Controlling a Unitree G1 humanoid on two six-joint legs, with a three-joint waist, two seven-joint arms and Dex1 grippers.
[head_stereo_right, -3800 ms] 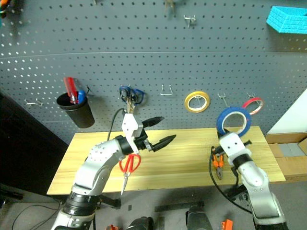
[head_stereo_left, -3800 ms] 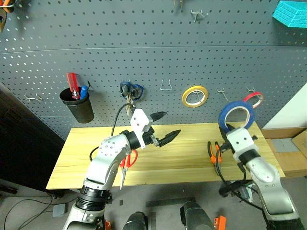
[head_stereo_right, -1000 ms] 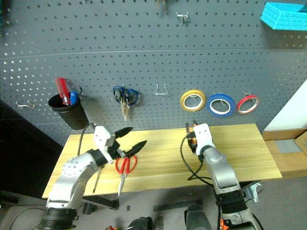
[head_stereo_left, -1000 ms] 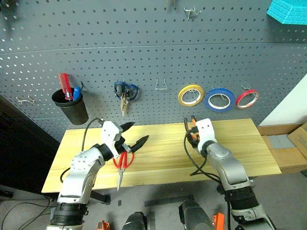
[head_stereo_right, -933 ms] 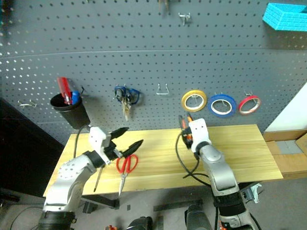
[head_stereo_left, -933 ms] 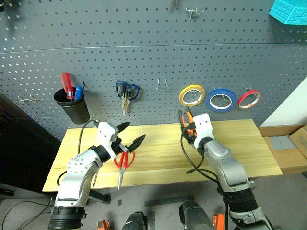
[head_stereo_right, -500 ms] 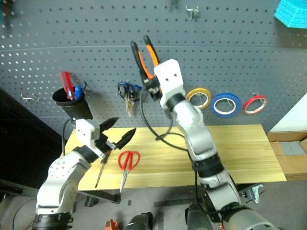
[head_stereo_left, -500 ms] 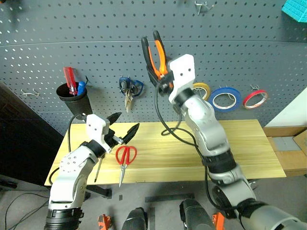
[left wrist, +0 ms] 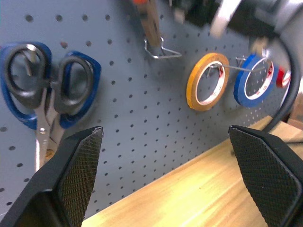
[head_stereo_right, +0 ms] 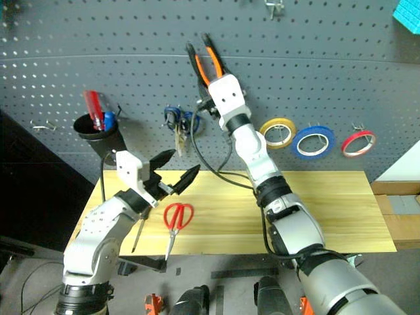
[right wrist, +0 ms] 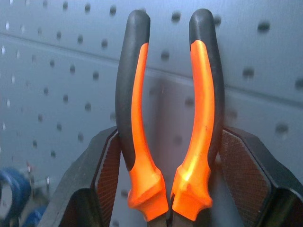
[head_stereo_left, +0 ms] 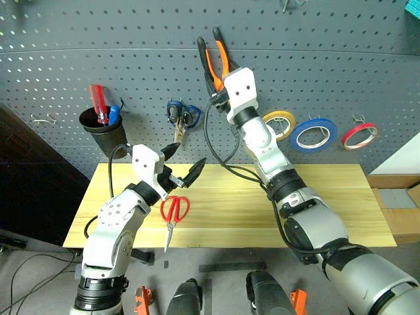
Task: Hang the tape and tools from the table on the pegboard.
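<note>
1. Dark grey pegboard (head_stereo_left: 79,39) across the whole back, rows of holes, a wide bare stretch above the hanging row.
2. Pale wood surface (head_stereo_left: 328,210) set against the board's foot; right half bare, front and right edges unobstructed.
3. Right end effector (head_stereo_left: 220,79) raised high against the board, clamped on the pliers (head_stereo_left: 213,56), orange-and-black handles pointing up and spread slightly; in the right wrist view, both fingers pressed against the outer sides of the pliers' handles.
4. Left end effector (head_stereo_left: 184,164) held above the surface's left part, fingers spread wide, nothing between them; in the left wrist view, facing the board with open air between the pads.
5. Black cup (head_stereo_left: 104,130) hung at the board's left, with a red handle and a blue one sticking out.
6. Blue tape (head_stereo_left: 313,134) hanging on the board, between the yellow tape (head_stereo_left: 279,123) and the red tape (head_stereo_left: 359,134), each apart from its neighbour.
7. Red-handled scissors (head_stereo_left: 172,215) flat on the surface below the left end effector, blades pointing at the front edge, tip close to it.
8. Blue-handled scissors (head_stereo_left: 180,118) hanging left of the raised arm.
9. Screwdriver (head_stereo_right: 139,233) on the surface left of the red scissors, partly hidden by the left arm.
10. Wire hook (left wrist: 161,49) between blue scissors and yellow tape, the pliers' nose in it.
</note>
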